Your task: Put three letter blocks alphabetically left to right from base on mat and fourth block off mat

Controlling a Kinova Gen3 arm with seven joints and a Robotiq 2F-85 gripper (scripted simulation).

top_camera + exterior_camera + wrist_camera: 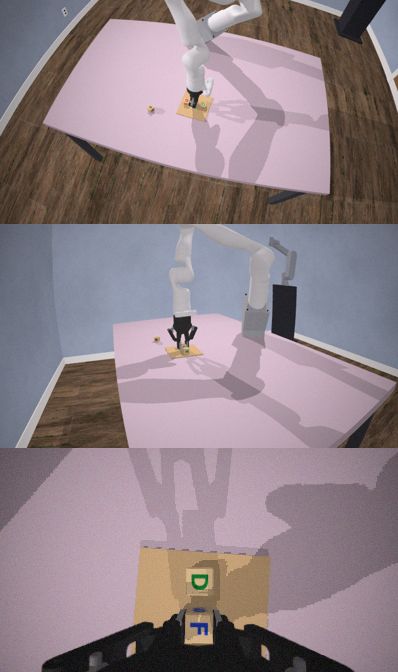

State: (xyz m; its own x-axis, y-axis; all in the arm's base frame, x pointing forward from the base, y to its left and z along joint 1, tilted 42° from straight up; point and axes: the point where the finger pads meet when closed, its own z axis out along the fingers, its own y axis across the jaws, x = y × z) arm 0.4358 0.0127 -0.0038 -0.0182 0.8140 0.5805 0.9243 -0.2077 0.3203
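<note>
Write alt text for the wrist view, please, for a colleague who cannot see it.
A black claw grips a wooden block with a blue F on top, just below a separate block with a green D on top. The D block sits on a tan mat on a pink table crossed by shadows.
</note>
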